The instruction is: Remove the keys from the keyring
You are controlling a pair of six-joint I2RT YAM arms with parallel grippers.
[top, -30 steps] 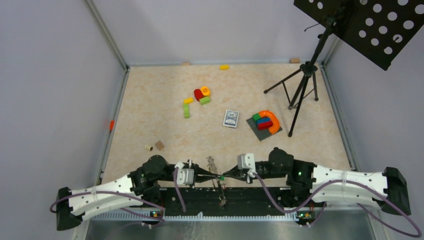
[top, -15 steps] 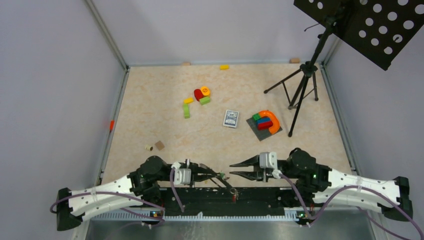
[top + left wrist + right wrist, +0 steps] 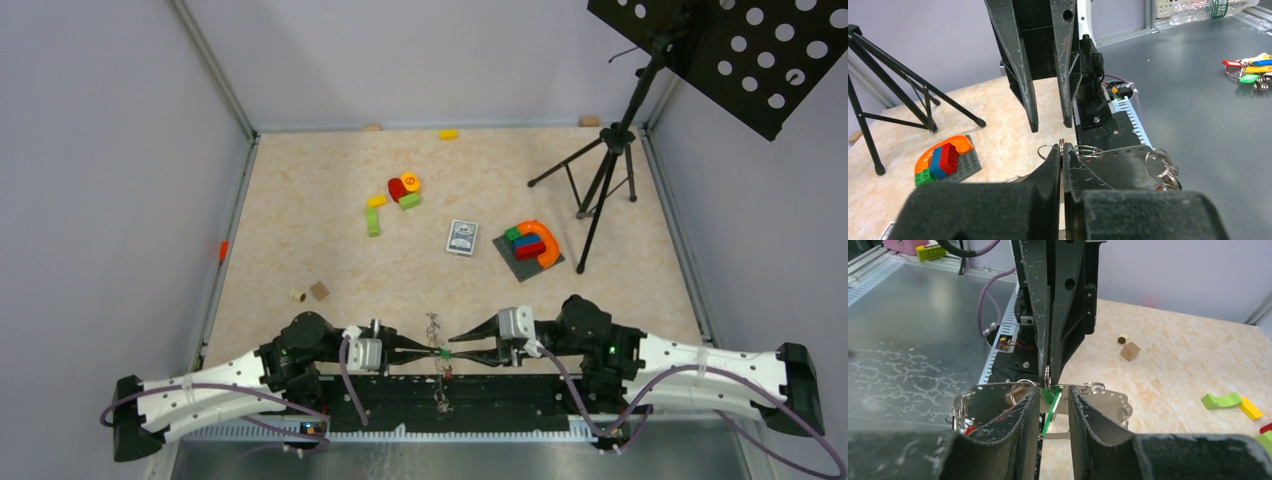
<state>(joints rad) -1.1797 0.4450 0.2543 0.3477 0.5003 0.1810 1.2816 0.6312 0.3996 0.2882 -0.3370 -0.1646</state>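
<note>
Top external view first: the left claw [image 3: 432, 352] and the right claw [image 3: 456, 352] are nose to nose over the near edge of the desk [image 3: 300, 250]. The keyring [image 3: 434, 326] and its keys [image 3: 441, 402] dangle between and below their tips, with a green tag [image 3: 443, 353] right at the meeting point. Half a second ago the right claw had drawn well back with its jaws parted. Now it has come in again to the same spot, so I'd say the earlier pinch was let go and a fresh bite is being lined up. Left wrist view: the left claw [image 3: 1062, 150] is shut tight on a small ring [image 3: 1061, 145] standing edge-on at its tips. What I take for the keyring's perforated metal band [image 3: 1120, 159] lies just beyond and to the right of them, and the right claw [image 3: 1050, 127] hangs just above with a narrow gap. Right wrist view: the right claw [image 3: 1053, 390] is narrowly parted, the green tag [image 3: 1050, 402] sitting in the gap with neither finger clearly pressing it. The left claw [image 3: 1048, 372] pinches the small ring directly ahead. No key looks free of the keyring yet, and the next step seems to hang on this re-grip.
</note>
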